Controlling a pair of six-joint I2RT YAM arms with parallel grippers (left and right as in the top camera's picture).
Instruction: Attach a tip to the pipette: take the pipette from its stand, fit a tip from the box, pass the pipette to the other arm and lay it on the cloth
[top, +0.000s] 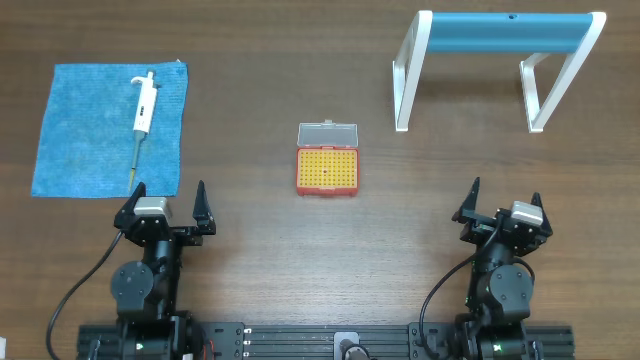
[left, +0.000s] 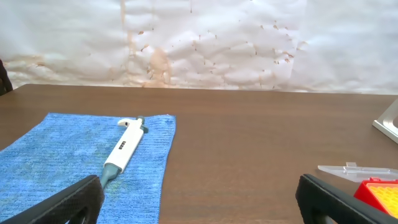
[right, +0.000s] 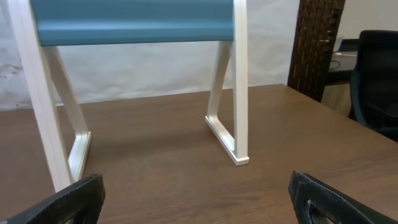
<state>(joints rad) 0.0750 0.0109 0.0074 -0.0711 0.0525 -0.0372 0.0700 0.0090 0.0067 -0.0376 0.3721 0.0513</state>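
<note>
The white pipette (top: 143, 106) with a tip on its end lies on the blue cloth (top: 80, 150) at the table's far left; the left wrist view has the pipette (left: 123, 149) on the cloth (left: 50, 162) too. In the table's middle stands the tip box (top: 327, 171), orange with yellow tips and its clear lid folded back; its corner (left: 377, 190) shows beside a finger in the left wrist view. At the back right is the white and blue stand (top: 500, 40), also (right: 130, 25). My left gripper (top: 166, 208) rests open near its base. My right gripper (top: 503, 210) rests open near its base.
Bare wooden table lies between the cloth, the box and the stand. A white wall runs behind the table. A dark screen and a black chair (right: 376, 74) stand beyond the table's right end.
</note>
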